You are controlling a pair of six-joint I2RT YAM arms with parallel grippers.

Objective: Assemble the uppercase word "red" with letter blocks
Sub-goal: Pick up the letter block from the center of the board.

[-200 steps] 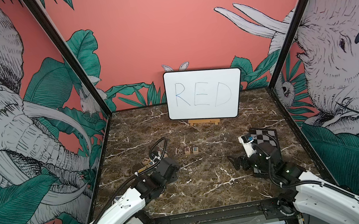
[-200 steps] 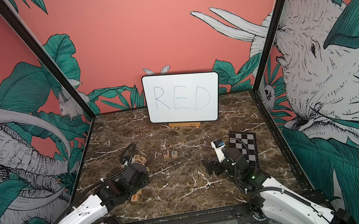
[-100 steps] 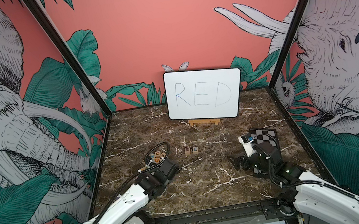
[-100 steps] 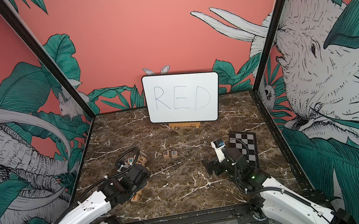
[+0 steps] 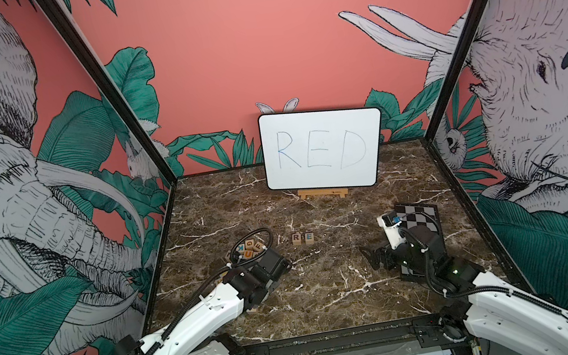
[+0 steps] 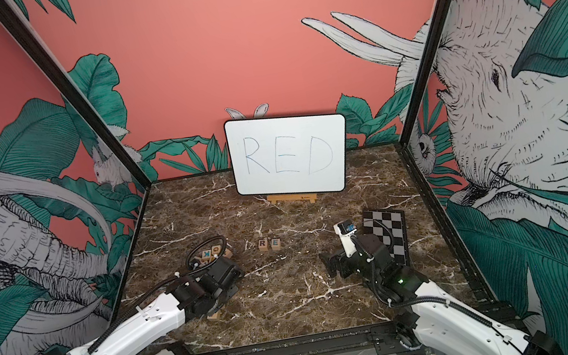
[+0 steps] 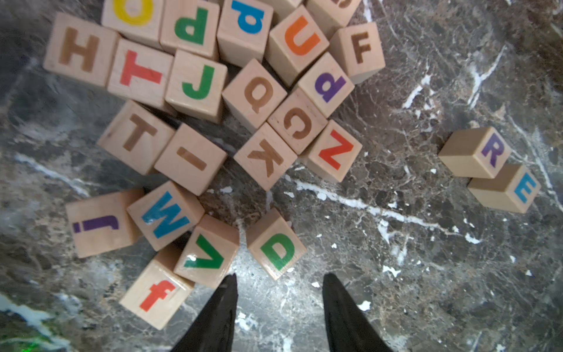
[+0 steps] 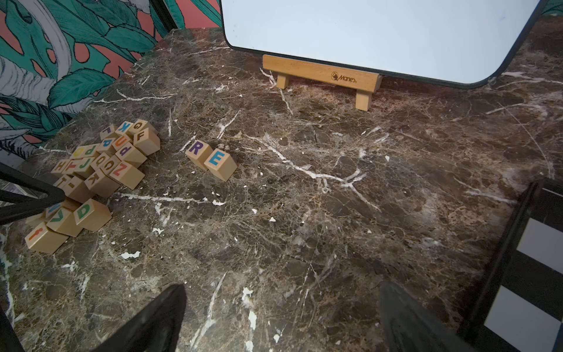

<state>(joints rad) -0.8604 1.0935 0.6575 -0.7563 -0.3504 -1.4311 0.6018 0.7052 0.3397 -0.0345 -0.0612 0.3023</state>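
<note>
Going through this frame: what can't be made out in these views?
D block: hidden in both top views behind the left arm.
Yellow-lettered block: letter cut off by the left wrist view's edge.
Whiteboard: its writing unseen in the right wrist view, board cut by the edge.

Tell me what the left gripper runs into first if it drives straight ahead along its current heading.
Most likely the pale wooden cube with the green D, lying just ahead of the open left gripper and roughly centred on its line. Depth is unclear, so it might pass just above it.
</note>
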